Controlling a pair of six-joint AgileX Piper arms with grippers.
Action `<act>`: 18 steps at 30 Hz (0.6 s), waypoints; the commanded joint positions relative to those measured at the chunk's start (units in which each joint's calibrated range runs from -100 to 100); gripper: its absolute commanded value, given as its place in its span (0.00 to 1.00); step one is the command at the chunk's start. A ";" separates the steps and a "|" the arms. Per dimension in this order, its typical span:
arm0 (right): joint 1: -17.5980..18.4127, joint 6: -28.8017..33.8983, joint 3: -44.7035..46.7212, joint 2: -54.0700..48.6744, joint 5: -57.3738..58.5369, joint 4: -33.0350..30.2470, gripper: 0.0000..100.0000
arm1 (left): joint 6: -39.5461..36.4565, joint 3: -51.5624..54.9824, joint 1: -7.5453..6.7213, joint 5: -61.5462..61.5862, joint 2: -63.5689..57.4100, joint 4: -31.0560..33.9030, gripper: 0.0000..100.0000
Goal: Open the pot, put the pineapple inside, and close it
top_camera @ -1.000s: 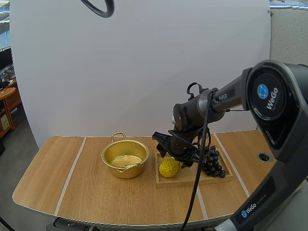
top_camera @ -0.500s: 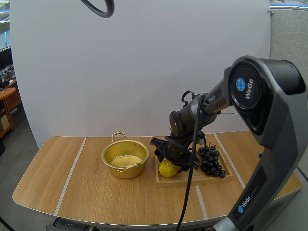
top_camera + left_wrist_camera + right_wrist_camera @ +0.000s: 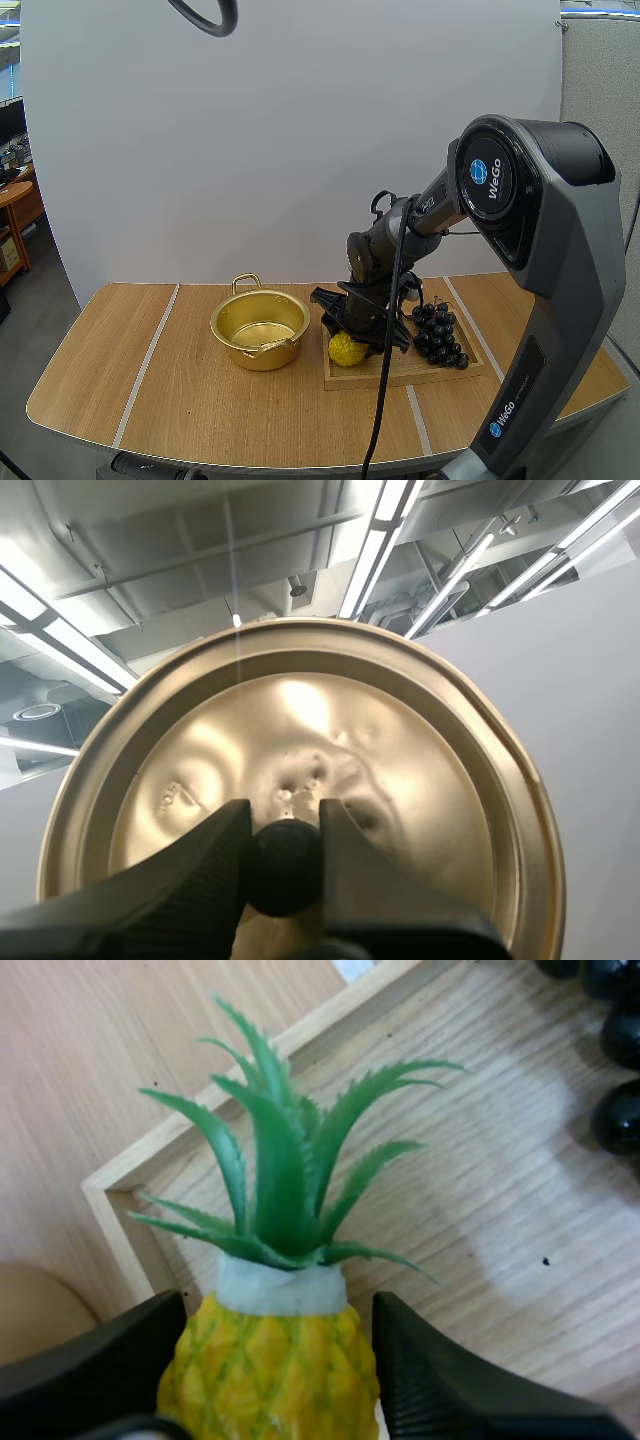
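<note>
The gold pot stands uncovered on the table, left of the wooden tray. The yellow pineapple lies on its side at the tray's left end. My right gripper has come down over it. In the right wrist view the fingers stand open on either side of the pineapple's yellow body, close against it, with its green crown beyond them. My left gripper is shut on the black knob of the gold lid, held up in the air.
A bunch of dark grapes lies on the tray's right half, just right of my right gripper. Bare wooden table spreads left of and in front of the pot.
My right arm has swung in and lowered, bringing its gripper down and to the left around the pineapple, which it now partly covers. Pot and grapes have not moved.
</note>
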 commanded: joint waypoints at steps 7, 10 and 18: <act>0.24 -5.97 -2.00 -4.49 0.94 -0.59 0.00 | -0.41 -0.40 0.01 -1.97 -0.16 0.22 0.00; 0.24 -12.03 -3.28 -6.76 0.11 -0.59 0.00 | -0.41 -0.40 0.01 -1.97 -0.16 0.22 0.00; 5.49 -34.16 -8.58 -11.45 -1.04 -0.59 0.00 | -0.41 -0.40 0.01 -1.97 -0.16 0.22 0.00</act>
